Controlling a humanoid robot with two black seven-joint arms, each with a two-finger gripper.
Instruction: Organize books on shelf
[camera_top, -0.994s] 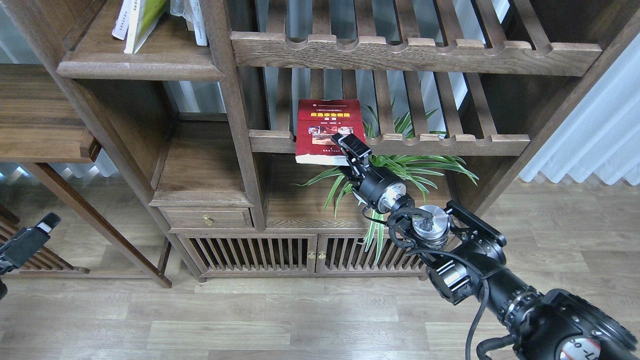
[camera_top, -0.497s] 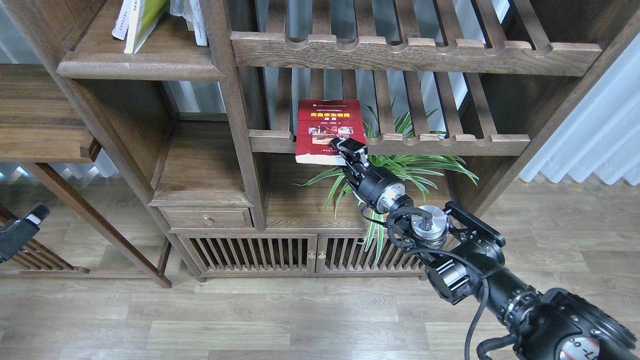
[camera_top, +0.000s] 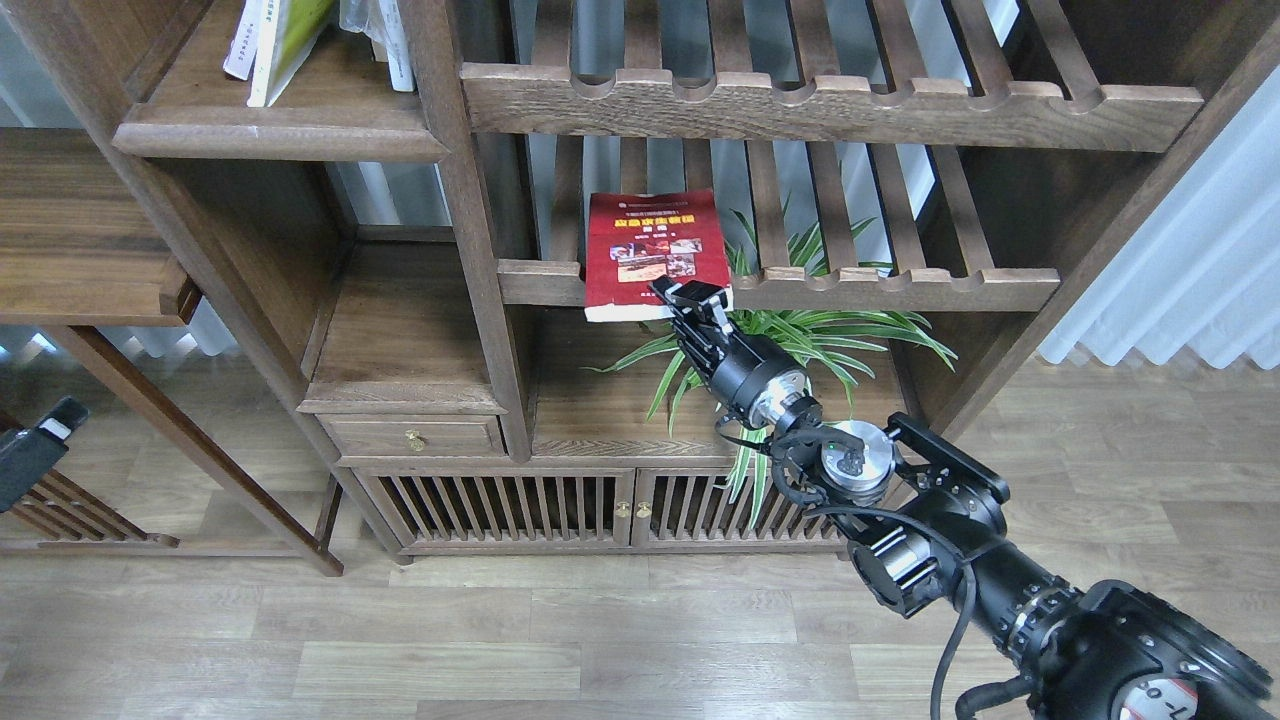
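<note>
The dark red book (camera_top: 650, 245) lies flat on the slatted lower rack, its near edge hanging over the front rail. My right gripper (camera_top: 688, 302) reaches up from the lower right and is shut on that book's near right corner. At the top left is the solid plank shelf (camera_top: 280, 130), where a yellow-green book (camera_top: 288, 40) leans between a pale book (camera_top: 240, 40) and another white one (camera_top: 396, 50). My left gripper (camera_top: 35, 452) shows only as a dark block at the left edge, its fingers not distinguishable.
A spider plant (camera_top: 800, 335) spreads just beneath and right of the red book, around my right wrist. Slatted racks with notched rails (camera_top: 830, 105) fill the upper right. A drawer (camera_top: 415, 437) and slatted cabinet doors (camera_top: 600, 508) sit below. An upright post (camera_top: 470, 230) stands left of the book.
The red book has shifted a little left and up and turned slightly, with my right gripper closing in on its near corner. My left gripper rose slightly at the left edge.
</note>
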